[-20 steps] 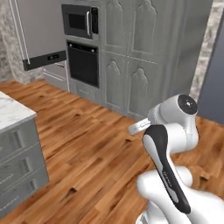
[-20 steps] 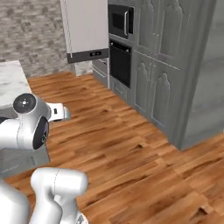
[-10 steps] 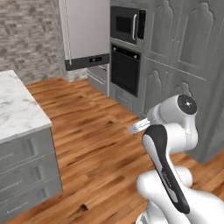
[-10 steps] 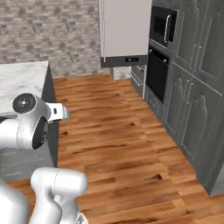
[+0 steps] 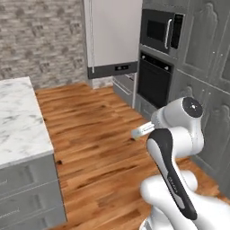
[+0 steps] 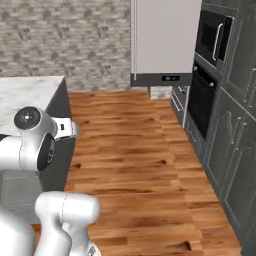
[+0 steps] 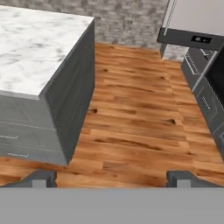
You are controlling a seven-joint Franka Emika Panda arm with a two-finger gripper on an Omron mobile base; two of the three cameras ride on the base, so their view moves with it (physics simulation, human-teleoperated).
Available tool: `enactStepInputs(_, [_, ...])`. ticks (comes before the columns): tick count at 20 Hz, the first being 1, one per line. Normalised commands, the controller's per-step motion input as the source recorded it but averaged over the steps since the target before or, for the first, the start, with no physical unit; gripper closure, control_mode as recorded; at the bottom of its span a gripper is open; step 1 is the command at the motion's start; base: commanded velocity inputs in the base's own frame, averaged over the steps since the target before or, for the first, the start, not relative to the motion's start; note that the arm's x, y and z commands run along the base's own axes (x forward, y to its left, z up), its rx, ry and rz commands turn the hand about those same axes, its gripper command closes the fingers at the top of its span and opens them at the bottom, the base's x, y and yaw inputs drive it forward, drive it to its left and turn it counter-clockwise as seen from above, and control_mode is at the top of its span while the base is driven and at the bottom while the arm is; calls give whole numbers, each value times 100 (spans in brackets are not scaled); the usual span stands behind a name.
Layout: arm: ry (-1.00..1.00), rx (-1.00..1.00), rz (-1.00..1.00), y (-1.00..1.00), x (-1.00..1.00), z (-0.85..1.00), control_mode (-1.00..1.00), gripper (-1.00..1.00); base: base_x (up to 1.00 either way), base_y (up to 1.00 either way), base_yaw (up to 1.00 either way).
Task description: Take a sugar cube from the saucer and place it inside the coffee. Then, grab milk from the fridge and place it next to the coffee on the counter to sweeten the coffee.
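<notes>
The gripper [image 7: 109, 178] is spread wide and empty. The fridge [image 5: 112, 38] stands open beyond the counter [image 5: 20, 123] end. Judged progress: milk not yet fetched; the sugar step cannot be verified.

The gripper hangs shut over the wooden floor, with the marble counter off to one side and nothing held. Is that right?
Not quite. In the hand view the gripper is open, its two fingertips standing far apart, not shut. The rest holds: it hangs over the wooden floor, the marble counter lies to one side, and nothing is held.
</notes>
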Motion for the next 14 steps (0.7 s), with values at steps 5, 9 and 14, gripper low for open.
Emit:
enactStepInputs(5, [0, 0, 0, 0, 0, 0, 100, -100, 100, 0, 12])
enactStepInputs(9, [0, 0, 0, 0, 0, 0, 100, -100, 100, 7, 1])
enactStepInputs(14, [0, 0, 0, 0, 0, 0, 100, -100, 100, -11, 3])
